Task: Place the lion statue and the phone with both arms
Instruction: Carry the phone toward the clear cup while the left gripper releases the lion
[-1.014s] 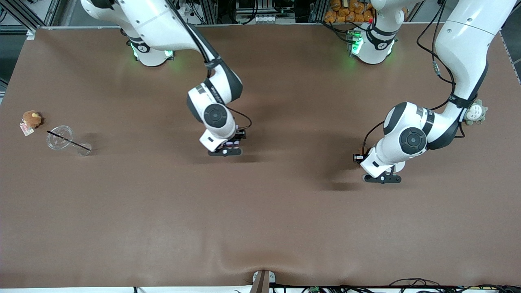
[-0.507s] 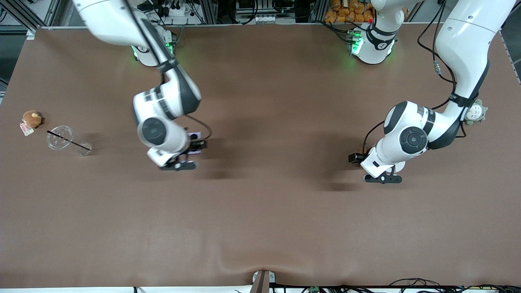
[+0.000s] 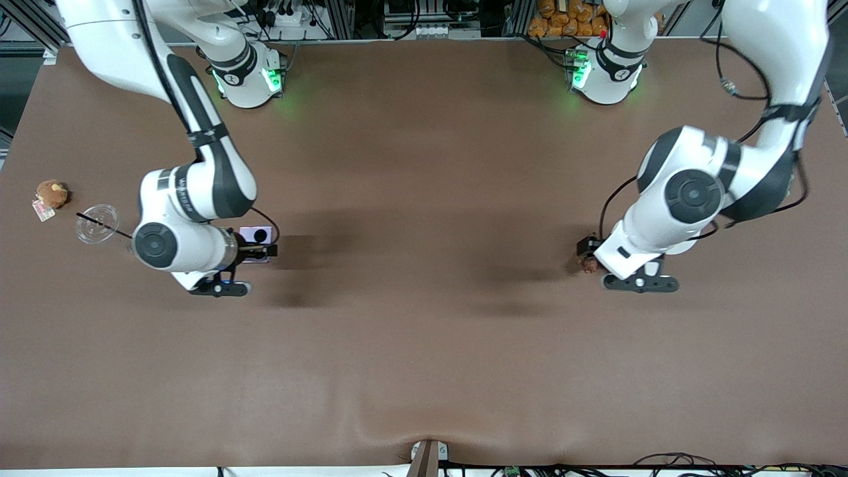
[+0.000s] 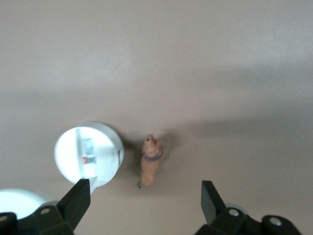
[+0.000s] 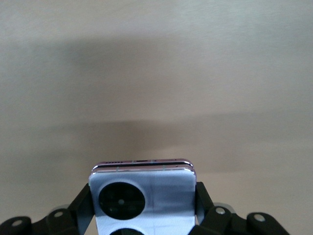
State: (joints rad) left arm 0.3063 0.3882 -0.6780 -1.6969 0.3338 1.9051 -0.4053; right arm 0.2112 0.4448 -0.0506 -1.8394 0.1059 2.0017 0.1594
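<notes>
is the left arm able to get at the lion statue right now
Probably yes. The left gripper hangs open right above the lion statue, which lies on the bare table between the spread fingers. Only a white round object sits beside it, apart from it, near one finger's path.

Even overhead light; soft arm shadows on the table [image 3: 424,344]; wrist views slightly hazy.

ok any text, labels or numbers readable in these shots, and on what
No text reads clearly.
White round disc beside the lion statue: small printed label, too blurred to read.
Right arm's wrist band: dark lettering, too small to read.
Phone in the right gripper: no text.
</notes>
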